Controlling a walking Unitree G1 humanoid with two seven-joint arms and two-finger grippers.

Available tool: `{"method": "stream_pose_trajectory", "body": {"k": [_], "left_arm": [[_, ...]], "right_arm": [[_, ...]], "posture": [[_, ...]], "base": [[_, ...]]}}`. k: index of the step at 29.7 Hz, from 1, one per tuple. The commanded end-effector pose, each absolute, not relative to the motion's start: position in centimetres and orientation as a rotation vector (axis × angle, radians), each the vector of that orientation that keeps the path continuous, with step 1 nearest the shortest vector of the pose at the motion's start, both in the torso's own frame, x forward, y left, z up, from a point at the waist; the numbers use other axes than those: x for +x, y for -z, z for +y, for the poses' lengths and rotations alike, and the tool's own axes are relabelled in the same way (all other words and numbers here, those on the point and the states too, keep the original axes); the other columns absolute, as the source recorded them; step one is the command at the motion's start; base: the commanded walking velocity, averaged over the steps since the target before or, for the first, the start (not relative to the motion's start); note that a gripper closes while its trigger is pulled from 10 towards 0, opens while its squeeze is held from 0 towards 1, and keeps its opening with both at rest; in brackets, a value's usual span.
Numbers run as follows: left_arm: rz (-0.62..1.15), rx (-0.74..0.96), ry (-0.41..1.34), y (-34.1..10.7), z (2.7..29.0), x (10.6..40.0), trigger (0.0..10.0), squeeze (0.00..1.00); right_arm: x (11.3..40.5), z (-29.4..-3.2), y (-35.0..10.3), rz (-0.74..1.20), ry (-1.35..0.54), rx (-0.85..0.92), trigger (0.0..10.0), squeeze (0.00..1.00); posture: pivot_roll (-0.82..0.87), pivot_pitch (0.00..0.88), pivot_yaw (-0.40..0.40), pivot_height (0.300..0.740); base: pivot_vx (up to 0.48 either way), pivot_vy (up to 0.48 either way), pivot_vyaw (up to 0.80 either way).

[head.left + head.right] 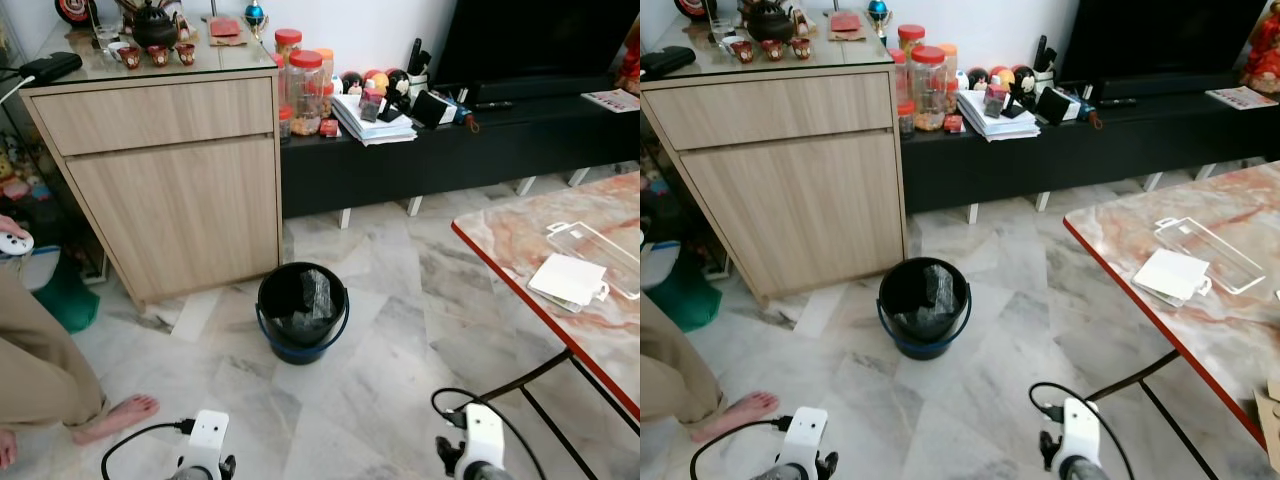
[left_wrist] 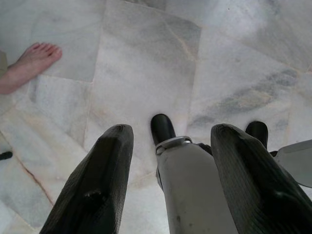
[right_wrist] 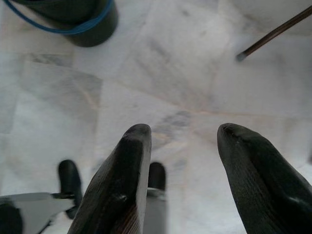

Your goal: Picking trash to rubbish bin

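Currently the bin (image 1: 302, 311) stands on the marble floor (image 1: 400, 300) at 12 o'clock, near the cabinet (image 1: 170, 180), with a clear wrapper inside. Left gripper (image 2: 173, 161) and right gripper (image 3: 183, 161) hang low, fingers spread, holding nothing. A person's bare foot (image 1: 115, 417) is at 9 o'clock.

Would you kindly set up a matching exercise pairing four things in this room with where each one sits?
Things:
1. rubbish bin
2. teapot
3. white packet
4. stack of papers

Places:
A. on the marble table
B. on the black TV bench
C. on the floor by the wooden cabinet
D. on top of the wooden cabinet

Pairs: 1-C, 2-D, 3-A, 4-B
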State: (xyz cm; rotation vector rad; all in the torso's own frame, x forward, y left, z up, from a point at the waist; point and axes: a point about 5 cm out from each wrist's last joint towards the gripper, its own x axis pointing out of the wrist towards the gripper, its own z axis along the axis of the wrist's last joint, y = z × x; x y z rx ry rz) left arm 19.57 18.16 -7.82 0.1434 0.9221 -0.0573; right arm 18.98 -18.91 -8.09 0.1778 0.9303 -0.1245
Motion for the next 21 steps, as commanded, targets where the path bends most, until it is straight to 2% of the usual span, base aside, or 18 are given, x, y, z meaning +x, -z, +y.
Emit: {"method": "stream_pose_trajectory", "body": {"k": [1,7,13,21], "left_arm": [[0.926,0.16,0.077,7.8,18.0,19.6,10.0,0.0],[0.927,0.165,0.085,7.9,17.9,19.6,10.0,0.0],[0.929,0.168,0.092,7.9,17.8,19.5,10.0,0.0],[0.922,0.166,0.091,7.8,17.8,19.7,10.0,0.0]], "right_arm": [[19.2,-18.1,8.1,0.931,0.123,0.166,10.0,0.0],[19.2,-16.5,8.2,0.939,0.11,0.179,10.0,0.0],[19.3,-14.8,8.3,0.941,0.09,0.176,10.0,0.0],[19.1,-16.3,8.3,0.938,0.115,0.172,10.0,0.0]], "posture": [[0.01,0.015,-0.093,0.74],[0.01,0.002,-0.091,0.74],[0.01,0.0,-0.086,0.74],[0.01,0.0,-0.088,0.74]], "base": [[0.0,0.0,0.0],[0.0,0.0,0.0],[0.0,0.0,-0.7],[0.0,0.0,-0.74]]}}
